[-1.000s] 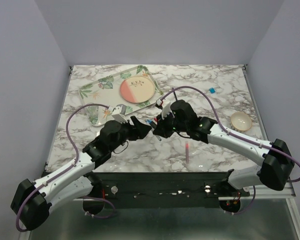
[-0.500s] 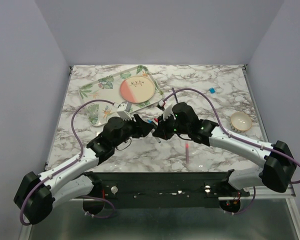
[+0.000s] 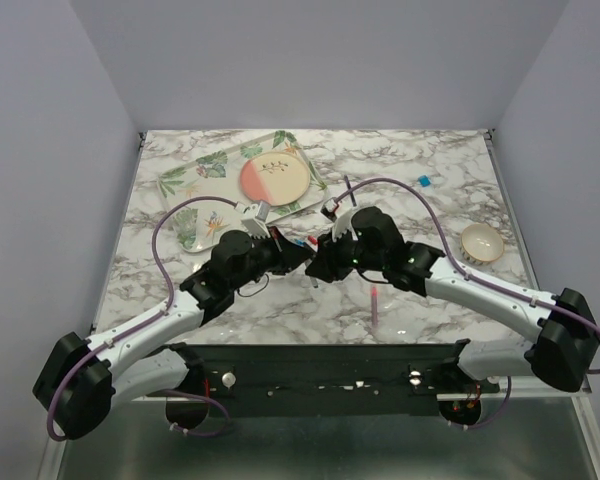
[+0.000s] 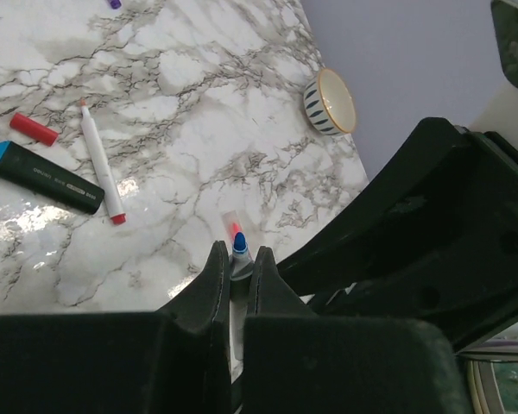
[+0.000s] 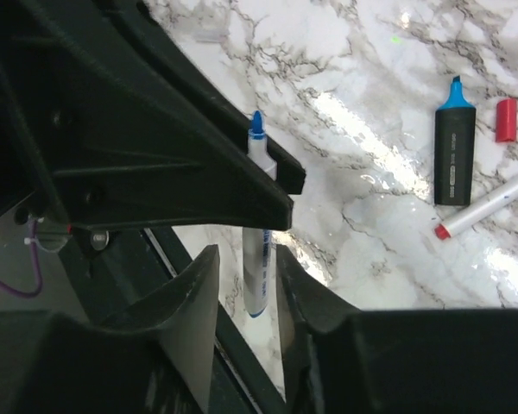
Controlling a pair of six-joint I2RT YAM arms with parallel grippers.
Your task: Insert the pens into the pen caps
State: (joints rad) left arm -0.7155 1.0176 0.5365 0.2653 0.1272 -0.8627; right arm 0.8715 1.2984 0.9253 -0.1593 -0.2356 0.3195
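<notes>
- Over the marble table, pinched the blue-tipped pen tight in the left gripper.
- Flanked its lower barrel with the right gripper, fingers parted on either side.
- Probably best drew that gripper straight back without nudging the pen, then fetched the blue cap, well apart at far right.

My left arm and right arm wear smooth white shells between bulky black joints, each ending in a big black shoulder block. A purple left cable loops out toward ten o'clock; a purple right cable arcs toward one o'clock. My left hand and right hand are matte black, with wedge-shaped fingers.
</notes>
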